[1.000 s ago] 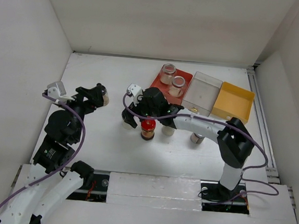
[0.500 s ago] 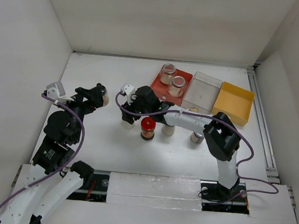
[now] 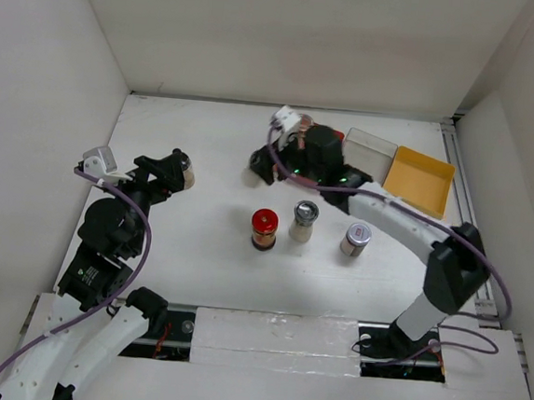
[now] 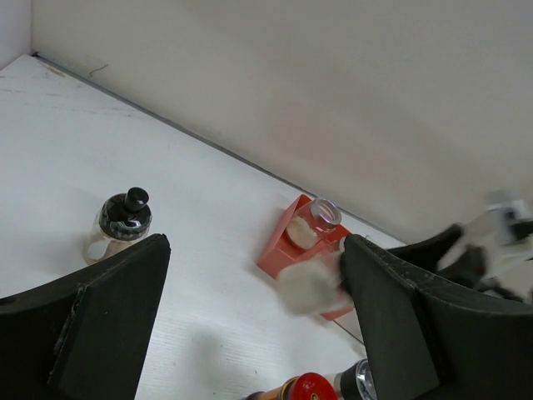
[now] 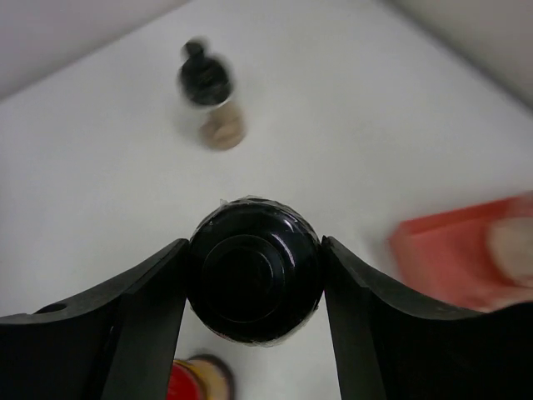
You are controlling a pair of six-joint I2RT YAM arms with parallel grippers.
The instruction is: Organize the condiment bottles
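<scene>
My right gripper [image 3: 263, 165] is shut on a black-capped bottle [image 5: 254, 271] with pale contents and holds it off the table, just left of the red tray [image 4: 283, 254]. A clear jar [image 4: 321, 218] stands in that tray. A dark bottle with a red lid [image 3: 264, 228] and two silver-lidded bottles [image 3: 304, 220] [image 3: 356, 238] stand mid-table. Another black-capped bottle [image 4: 123, 223] stands on the table at the left, just beyond my open, empty left gripper [image 4: 254, 333]. In the top view my right arm hides most of the red tray.
A clear square tray [image 3: 369, 151] and a yellow square tray [image 3: 420, 181] sit to the right of the red one at the back. White walls close in the table on the left, back and right.
My right gripper has lifted the black-capped bottle from beside the red-lidded bottle and carried it back and right toward the red tray. The left arm has not moved.
</scene>
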